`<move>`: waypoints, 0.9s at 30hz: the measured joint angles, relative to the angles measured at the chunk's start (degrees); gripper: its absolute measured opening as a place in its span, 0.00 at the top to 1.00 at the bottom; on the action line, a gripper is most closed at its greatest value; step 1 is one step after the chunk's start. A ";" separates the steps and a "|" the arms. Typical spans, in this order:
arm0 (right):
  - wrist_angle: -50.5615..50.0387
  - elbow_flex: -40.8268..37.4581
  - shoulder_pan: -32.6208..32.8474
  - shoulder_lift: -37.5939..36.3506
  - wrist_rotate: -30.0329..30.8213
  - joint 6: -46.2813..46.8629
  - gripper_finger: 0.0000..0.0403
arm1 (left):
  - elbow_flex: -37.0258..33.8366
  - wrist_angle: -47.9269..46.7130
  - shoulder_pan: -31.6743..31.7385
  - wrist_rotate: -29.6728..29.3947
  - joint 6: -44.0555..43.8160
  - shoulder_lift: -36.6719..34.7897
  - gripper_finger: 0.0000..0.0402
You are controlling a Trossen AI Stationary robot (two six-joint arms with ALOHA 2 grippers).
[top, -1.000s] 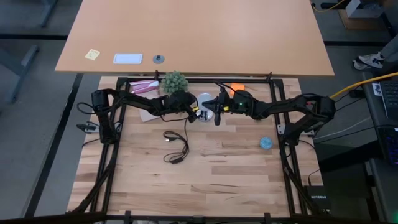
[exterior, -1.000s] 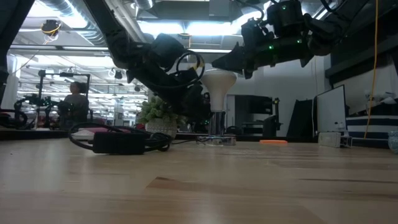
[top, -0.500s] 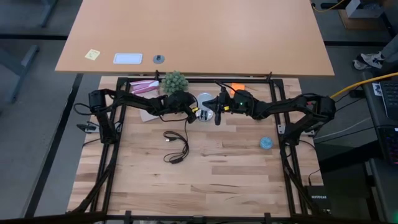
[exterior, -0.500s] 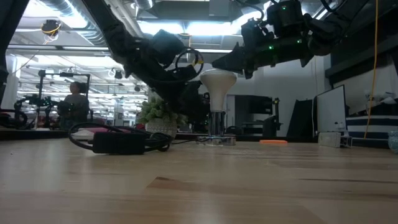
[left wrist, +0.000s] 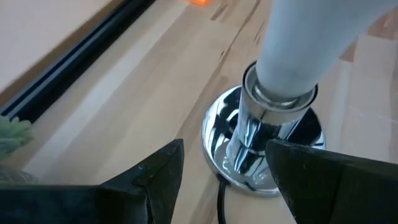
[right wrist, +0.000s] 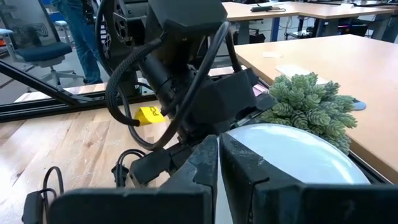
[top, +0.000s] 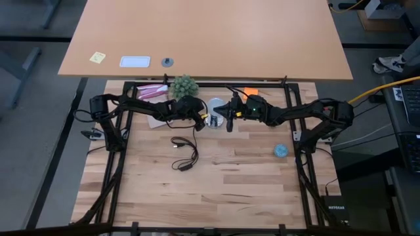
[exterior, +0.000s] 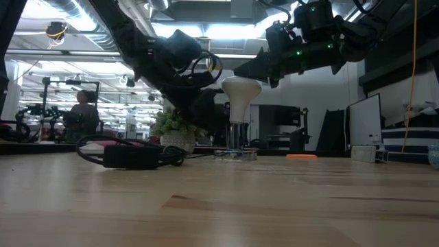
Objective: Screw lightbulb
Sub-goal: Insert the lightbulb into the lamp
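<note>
Small white frosted lightbulb (exterior: 239,96): upright in round silvery socket disc (left wrist: 267,146) on table (top: 236,177), between spread fingers of left tool (left wrist: 224,180), ungripped. Right tool (right wrist: 219,163): clenched, beside dome.

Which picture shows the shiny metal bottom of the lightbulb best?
The left wrist view: the lightbulb is close up in it, its shiny base standing in the round socket. The low view shows the whole bulb from the side, far off. The high view shows only a white spot. The right wrist view sees just the dome.
</note>
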 joint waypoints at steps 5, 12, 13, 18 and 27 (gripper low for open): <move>0.00 0.00 0.00 0.00 0.00 -0.01 0.94 | 0.01 4.76 0.02 0.00 0.12 0.31 0.46; -0.04 0.00 -0.07 -0.02 0.21 -0.04 0.94 | -0.02 9.99 0.00 0.15 -0.38 2.58 0.46; -0.04 0.00 -0.07 -0.02 0.20 -0.04 0.94 | -0.02 10.31 0.00 0.15 -0.87 3.04 0.46; 0.02 0.02 -0.07 -0.02 0.11 -0.04 0.94 | 0.13 10.91 -0.04 0.33 -2.05 3.93 0.46; 0.04 0.02 -0.04 -0.02 0.09 -0.04 0.94 | -0.07 13.32 0.24 0.00 1.25 3.58 0.46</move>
